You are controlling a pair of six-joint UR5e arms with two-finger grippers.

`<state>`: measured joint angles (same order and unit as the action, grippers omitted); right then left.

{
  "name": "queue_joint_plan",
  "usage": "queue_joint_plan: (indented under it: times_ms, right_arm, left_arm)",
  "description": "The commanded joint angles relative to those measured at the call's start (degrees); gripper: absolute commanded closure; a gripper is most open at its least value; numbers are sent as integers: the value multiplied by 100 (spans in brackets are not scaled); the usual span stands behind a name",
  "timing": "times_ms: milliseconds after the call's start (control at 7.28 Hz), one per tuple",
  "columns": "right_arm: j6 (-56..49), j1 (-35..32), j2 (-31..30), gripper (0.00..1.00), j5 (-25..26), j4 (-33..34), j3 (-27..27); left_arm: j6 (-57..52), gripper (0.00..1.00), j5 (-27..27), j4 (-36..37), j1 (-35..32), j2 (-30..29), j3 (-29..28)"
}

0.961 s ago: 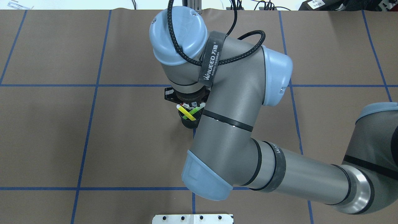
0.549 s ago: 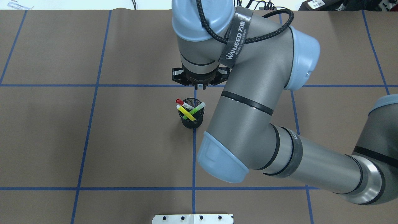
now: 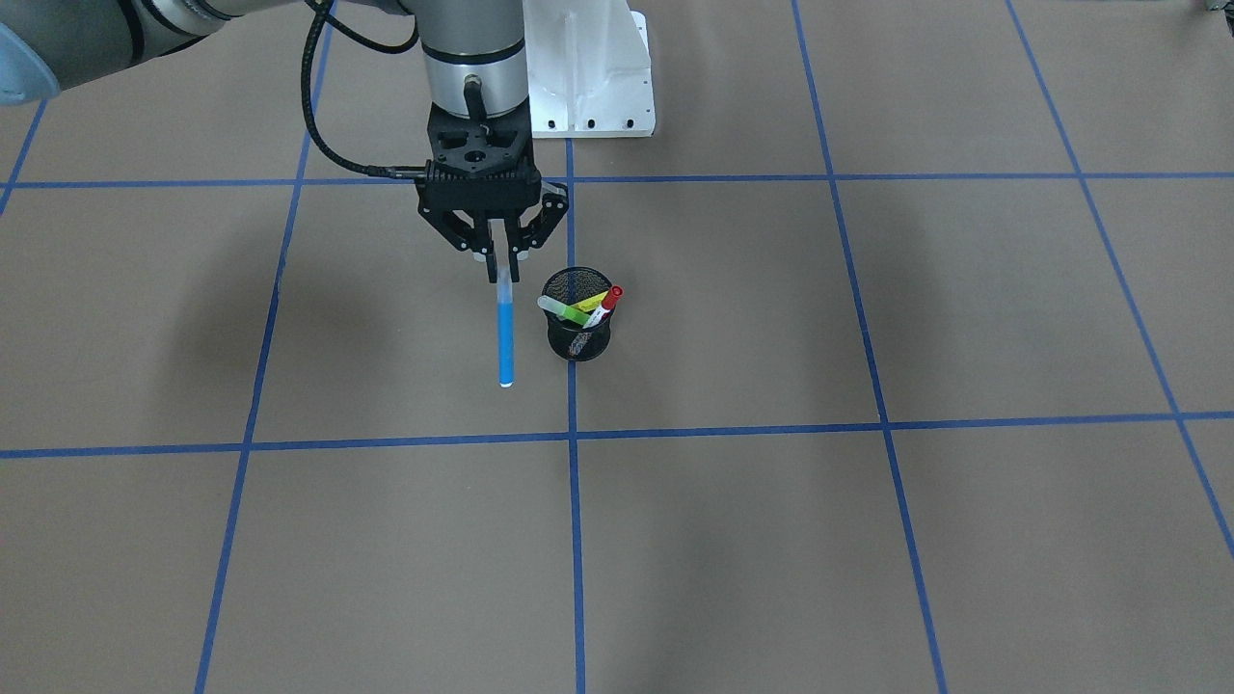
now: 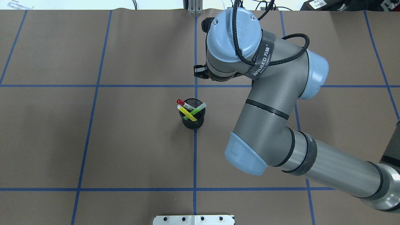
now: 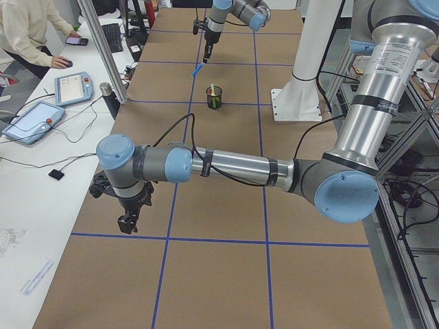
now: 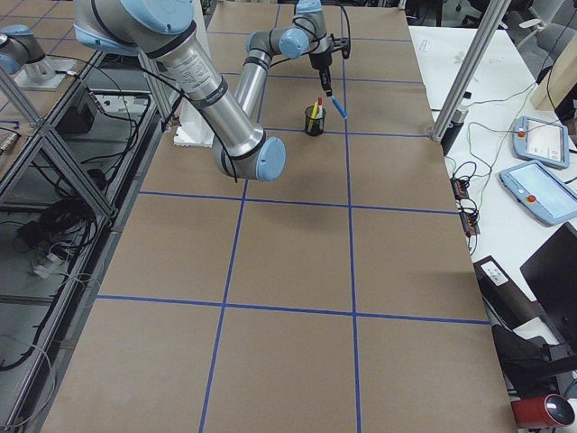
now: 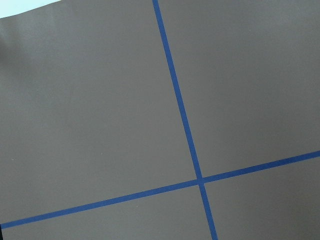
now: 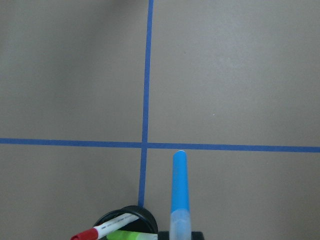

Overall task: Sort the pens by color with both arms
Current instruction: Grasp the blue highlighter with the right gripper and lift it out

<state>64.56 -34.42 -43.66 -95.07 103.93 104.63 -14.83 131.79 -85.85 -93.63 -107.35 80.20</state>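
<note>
My right gripper is shut on the translucent cap end of the blue pen, which hangs upright in the air beside the black mesh cup. The blue pen also shows in the right wrist view. The green pen, the yellow pen and the white pen with red cap stand slanted in the cup. In the overhead view the right wrist hides the gripper. My left gripper hovers over the table far from the cup; it is open.
The brown table cover carries a grid of blue tape lines. The white pedestal stands at the robot's edge of the table. Tablets and an operator are beyond the far table edge.
The right gripper moved from over the cup with the blue pen, away from the robot and to the right in the overhead view. The three pens in the cup stayed put.
</note>
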Motion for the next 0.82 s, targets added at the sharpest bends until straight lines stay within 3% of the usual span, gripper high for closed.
queue_joint_plan:
  times_ms: [0,275,687]
  right_arm:
    - [48,171,-257,100,530,-940,-450]
    - [74,357,-354,100,1005,-1111,-619]
    - [355,594,-415,100,1648,-2855,-1653]
  left_arm:
    - [102,0,-13,-719,11,118,-379]
    - [349,0,-22,-1319,37,179,-706]
    - [349,0,-22,-1338,37,223,-681]
